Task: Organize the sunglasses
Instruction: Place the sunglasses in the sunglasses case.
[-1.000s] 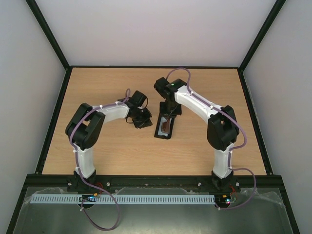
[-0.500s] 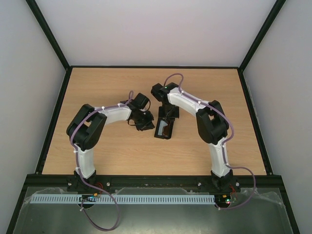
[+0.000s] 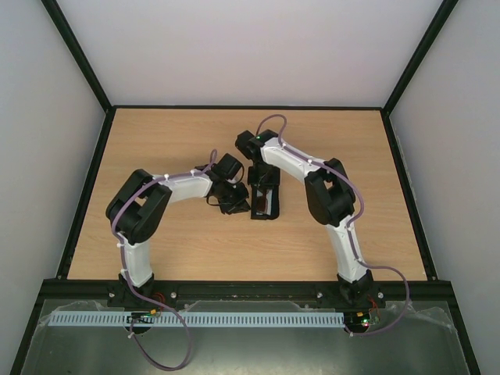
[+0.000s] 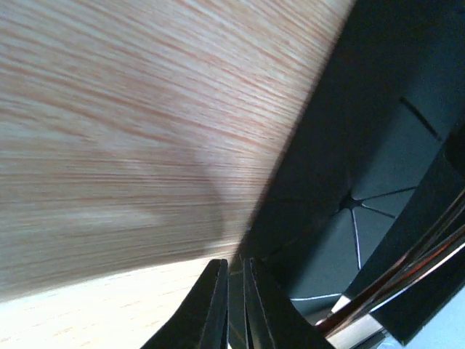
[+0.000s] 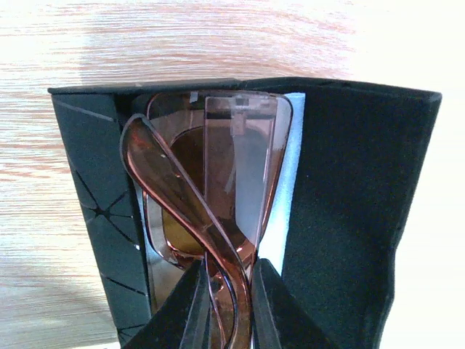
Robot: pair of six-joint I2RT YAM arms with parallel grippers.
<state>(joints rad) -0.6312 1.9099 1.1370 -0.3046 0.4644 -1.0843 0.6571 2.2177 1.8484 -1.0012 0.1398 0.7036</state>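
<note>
Top external view: a light wood-grain tabletop (image 3: 164, 141) is enclosed by white walls (image 3: 250, 47). The sunglasses (image 5: 218, 167), laid in the open black case (image 5: 356, 218) just ahead of the right gripper (image 5: 229, 276), are clamped by it. Whether the left gripper (image 4: 234, 283), fingers nearly touching, grips anything cannot be told.

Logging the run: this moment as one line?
left gripper: jaws pinch black case edge | right gripper: jaws grip sunglasses temple | sunglasses: folded in open case

Robot test cell in a lab, wood-grain counter (image 3: 180, 242) boxed by plain white walls (image 3: 47, 117), black frame rails (image 3: 78, 51), two bolted arms
</note>
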